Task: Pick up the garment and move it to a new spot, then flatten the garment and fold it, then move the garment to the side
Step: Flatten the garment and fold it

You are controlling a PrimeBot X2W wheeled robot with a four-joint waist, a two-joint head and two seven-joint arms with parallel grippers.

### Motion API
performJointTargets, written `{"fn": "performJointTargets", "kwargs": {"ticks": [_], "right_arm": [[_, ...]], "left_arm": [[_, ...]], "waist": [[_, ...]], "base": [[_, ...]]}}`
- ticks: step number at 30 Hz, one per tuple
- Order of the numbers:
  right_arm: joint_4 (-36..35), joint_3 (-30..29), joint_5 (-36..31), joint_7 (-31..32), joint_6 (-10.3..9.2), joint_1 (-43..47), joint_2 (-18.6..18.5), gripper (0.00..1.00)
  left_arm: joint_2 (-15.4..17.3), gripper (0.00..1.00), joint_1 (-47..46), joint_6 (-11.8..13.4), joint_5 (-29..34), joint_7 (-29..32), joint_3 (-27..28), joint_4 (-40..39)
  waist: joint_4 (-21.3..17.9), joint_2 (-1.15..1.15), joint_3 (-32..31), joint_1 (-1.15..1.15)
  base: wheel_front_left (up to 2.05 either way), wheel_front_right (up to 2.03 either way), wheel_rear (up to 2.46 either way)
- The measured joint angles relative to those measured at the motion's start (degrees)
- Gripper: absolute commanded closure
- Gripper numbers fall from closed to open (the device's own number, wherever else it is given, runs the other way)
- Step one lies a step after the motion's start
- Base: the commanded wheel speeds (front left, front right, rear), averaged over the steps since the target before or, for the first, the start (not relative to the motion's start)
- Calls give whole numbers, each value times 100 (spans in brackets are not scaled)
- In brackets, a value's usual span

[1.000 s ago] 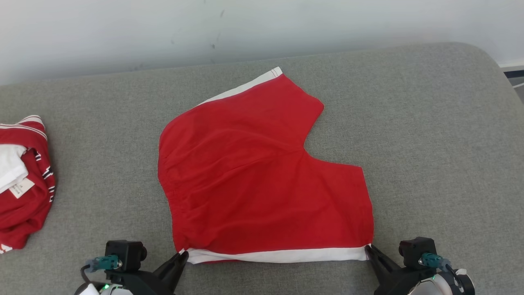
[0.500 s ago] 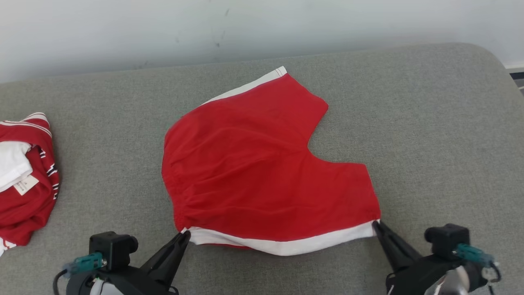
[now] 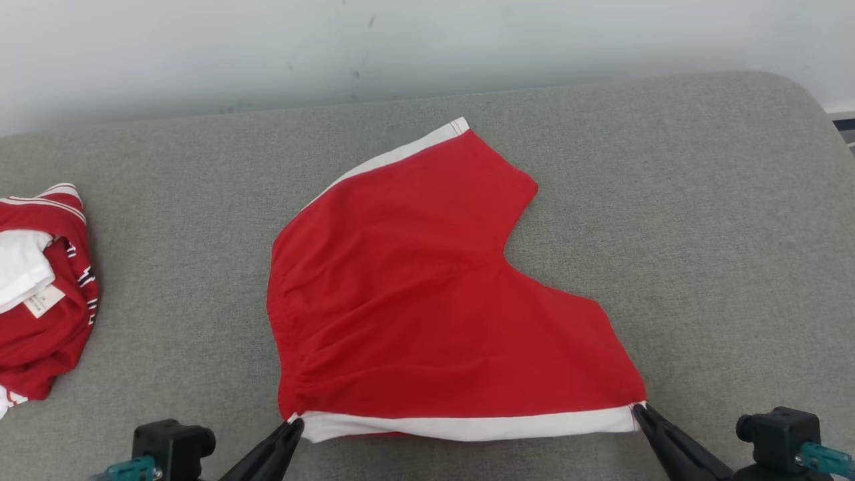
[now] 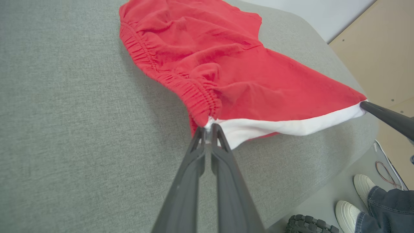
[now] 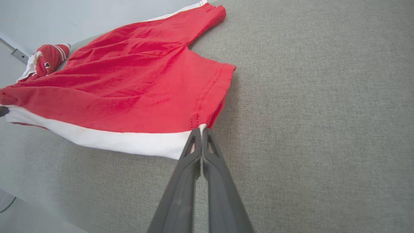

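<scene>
As left claw (image 4: pixel 208 128) pinches shorts (image 4: pixel 233 74), person's white shoes (image 4: pixel 363 187), left wrist view

Red shorts (image 3: pixel 427 300), white side stripe, spread flat on grey cushion, near edge stretched taut

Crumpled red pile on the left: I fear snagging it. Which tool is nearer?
Left. The left tool grips the shorts' corner right of the pile; the right tool grips the farther corner.
</scene>
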Motion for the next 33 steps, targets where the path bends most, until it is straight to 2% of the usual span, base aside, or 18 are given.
{"fn": "performJointTargets", "kwargs": {"ticks": [7, 13, 21, 23, 29, 33], "right_arm": [[-595, -307, 104, 186, -78, 129, -199, 100], [-844, -352, -9, 503, -48, -940, -481, 100], [-98, -35, -103, 1371, 162, -2564, -1069, 100], [109, 12, -114, 1567, 209, -2875, -1173, 100], [591, 160, -118, 2056, 288, -3792, -1506, 100], [876, 354, -169, 2305, 311, -4357, -1595, 100]], "left_arm": [[85, 100, 281, 142, -107, 172, 145, -248], [-151, 100, -270, 177, -227, 275, 60, -178], [-555, 100, -1504, 196, -83, 521, -183, 436], [-670, 100, -1766, 266, 24, 508, -162, 550], [-985, 100, -2374, 375, 123, 420, -136, 914], [-1284, 100, -2659, 455, 169, 248, -134, 1165]], "waist": [[-65, 0, -38, 0], [-129, -1, 9, -1], [-46, -1, 370, 0], [11, -1, 484, 0], [310, -1, 793, 0], [572, 0, 977, 0]], "base": [[0, 0, 0], [0, 0, 0], [0, 0, 0], [0, 0, 0], [0, 0, 0], [0, 0, 0]]}}
